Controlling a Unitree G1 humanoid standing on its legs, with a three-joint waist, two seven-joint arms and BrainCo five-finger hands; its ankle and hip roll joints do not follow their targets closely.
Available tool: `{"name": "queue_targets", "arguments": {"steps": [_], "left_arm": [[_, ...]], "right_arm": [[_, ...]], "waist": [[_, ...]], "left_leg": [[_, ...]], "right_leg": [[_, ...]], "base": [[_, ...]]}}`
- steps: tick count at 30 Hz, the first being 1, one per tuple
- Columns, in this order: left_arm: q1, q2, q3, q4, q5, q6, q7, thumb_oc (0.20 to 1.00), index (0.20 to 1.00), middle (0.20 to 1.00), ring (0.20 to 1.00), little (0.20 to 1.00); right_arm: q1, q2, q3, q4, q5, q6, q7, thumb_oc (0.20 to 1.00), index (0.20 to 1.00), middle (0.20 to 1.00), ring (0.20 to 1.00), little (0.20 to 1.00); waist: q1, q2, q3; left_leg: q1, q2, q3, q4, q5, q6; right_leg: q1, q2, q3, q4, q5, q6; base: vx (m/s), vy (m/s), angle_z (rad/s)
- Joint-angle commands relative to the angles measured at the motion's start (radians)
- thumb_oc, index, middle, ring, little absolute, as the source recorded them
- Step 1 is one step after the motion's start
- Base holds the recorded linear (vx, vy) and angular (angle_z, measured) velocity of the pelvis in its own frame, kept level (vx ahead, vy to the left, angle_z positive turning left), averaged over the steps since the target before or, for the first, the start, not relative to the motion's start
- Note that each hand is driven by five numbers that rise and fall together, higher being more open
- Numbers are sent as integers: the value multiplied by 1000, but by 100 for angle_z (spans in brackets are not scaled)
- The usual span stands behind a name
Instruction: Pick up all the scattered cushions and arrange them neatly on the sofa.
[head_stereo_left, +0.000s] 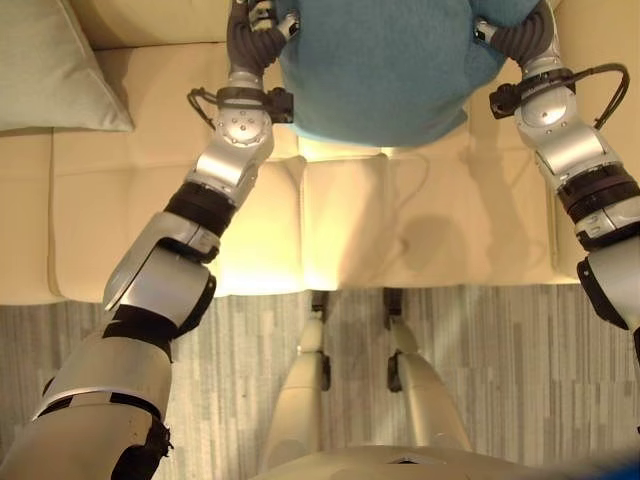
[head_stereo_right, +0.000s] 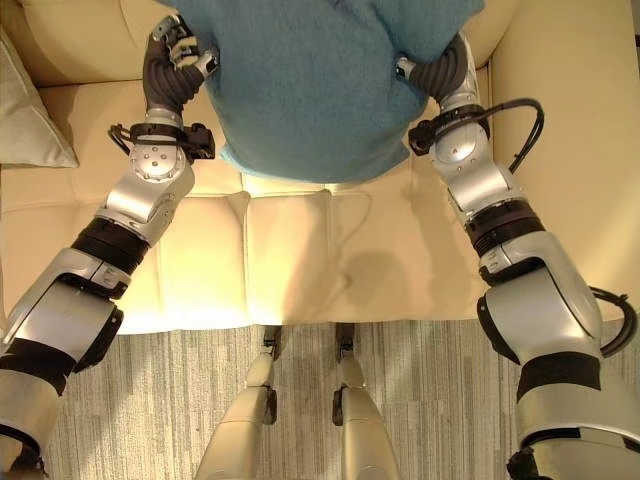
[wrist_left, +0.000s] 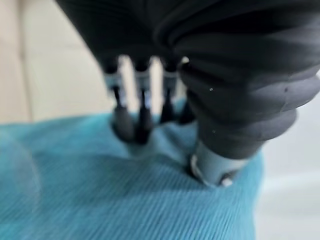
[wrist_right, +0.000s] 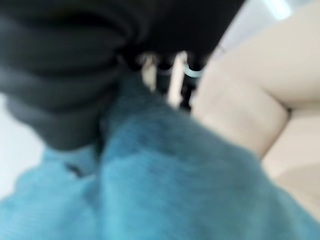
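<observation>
The left hand (wrist_left: 150, 117) has its dark-tipped fingers (wrist_left: 123, 125) pressed down into the teal cushion (head_stereo_left: 375, 70), with the thumb dug into the same cloth close by, so it is clamped on that cushion's left edge. The right hand (wrist_right: 165, 67) sits at the cushion's opposite edge; its fingers vanish behind bunched teal fabric, and I cannot tell whether they are curled or straight. Between the two hands the teal cushion hangs flat and broad over the cream sofa (head_stereo_left: 330, 230), its lower edge sagging toward the seat's front while its upper part lies toward the backrest. Nothing rests on the seat beneath it. Toward the sofa's left end a second cushion, pale grey-green (head_stereo_left: 50, 70), leans against the backrest, one corner pointing in toward the middle, well apart from the teal one. That makes two cushions: one teal, one pale. Striped grey flooring (head_stereo_left: 480, 350) runs along the sofa's front edge.
</observation>
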Motion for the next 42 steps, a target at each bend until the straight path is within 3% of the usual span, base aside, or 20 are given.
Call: {"name": "queue_targets", "arguments": {"steps": [1, 7, 15, 23, 24, 29, 34, 38, 39, 42], "left_arm": [[-147, 2, -51, 126, 77, -10, 31, 1000, 1000, 1000, 1000, 1000], [-173, 38, -54, 173, 84, 11, 40, 1000, 1000, 1000, 1000, 1000], [-111, 127, -8, 204, 93, 34, 22, 1000, 1000, 1000, 1000, 1000], [53, 229, 67, 23, 146, 24, 2, 1000, 1000, 1000, 1000, 1000], [136, 245, 108, -54, 140, 12, -14, 1000, 1000, 1000, 1000, 1000], [392, 216, 249, -242, 92, -5, -50, 1000, 1000, 1000, 1000, 1000], [721, 129, 384, -390, 71, 10, -124, 1000, 1000, 1000, 1000, 1000], [1038, 34, 473, -340, 159, 76, -238, 1000, 1000, 1000, 1000, 1000], [1040, 34, 472, -341, 159, 76, -239, 1000, 1000, 1000, 1000, 1000], [1157, -36, 471, -119, 311, 143, -291, 1000, 1000, 1000, 1000, 1000]], "right_arm": [[-84, 3, 58, 77, -151, 26, -71, 1000, 1000, 1000, 1000, 1000], [-96, -5, 36, 103, -125, 53, -96, 1000, 1000, 1000, 1000, 1000], [-59, -77, -6, 82, -87, 57, -90, 1000, 1000, 1000, 1000, 1000], [87, -170, -110, -65, -72, 48, -65, 1000, 1000, 1000, 1000, 1000], [158, -182, -156, -113, -59, 43, -48, 1000, 1000, 1000, 1000, 1000], [380, -187, -281, -273, -63, 50, 6, 1000, 1000, 1000, 1000, 1000], [715, -119, -431, -423, -82, 47, 114, 1000, 1000, 1000, 1000, 1000], [1046, 6, -544, -412, -77, 40, 233, 1000, 1000, 1000, 1000, 1000], [1049, 6, -545, -413, -78, 40, 233, 1000, 1000, 1000, 1000, 1000], [1172, 81, -552, -279, -114, 51, 274, 1000, 1000, 1000, 1000, 1000]], "waist": [[2, -6, -38], [-2, -6, -51], [0, -16, -77], [-3, -23, -92], [-2, -25, -98], [-1, -27, -105], [-2, -34, -117], [-17, -38, -133], [-16, -38, -133], [-28, -38, -142]], "left_leg": [[33, -16, 51, -1, 22, -113], [43, -18, 48, -1, 22, -113], [129, -14, 54, -1, -5, -115], [214, -9, 63, -1, -24, -117], [239, -5, 67, -1, -32, -117], [307, 0, 77, -1, -47, -115], [395, 3, 84, -1, -64, -106], [489, 8, 94, -1, -77, -92], [491, 8, 94, -1, -78, -92], [547, 13, 104, -1, -87, -84]], "right_leg": [[-35, -29, 58, 5, 79, 130], [-22, -32, 50, 5, 80, 131], [57, -33, 44, 5, 64, 130], [138, -40, 31, 5, 44, 127], [161, -41, 30, 5, 35, 127], [230, -44, 27, 5, 12, 122], [316, -39, 19, 5, -12, 116], [414, -30, 16, 5, -28, 104], [416, -30, 17, 5, -29, 104], [472, -23, 21, 5, -32, 98]], "base": [[0, 0, 0], [0, 0, 0], [17, 1, 1], [38, -3, 0], [61, -5, -2], [50, 3, -2], [56, 4, -5], [36, 10, 1], [0, 0, 0], [-7, 4, -3]]}}
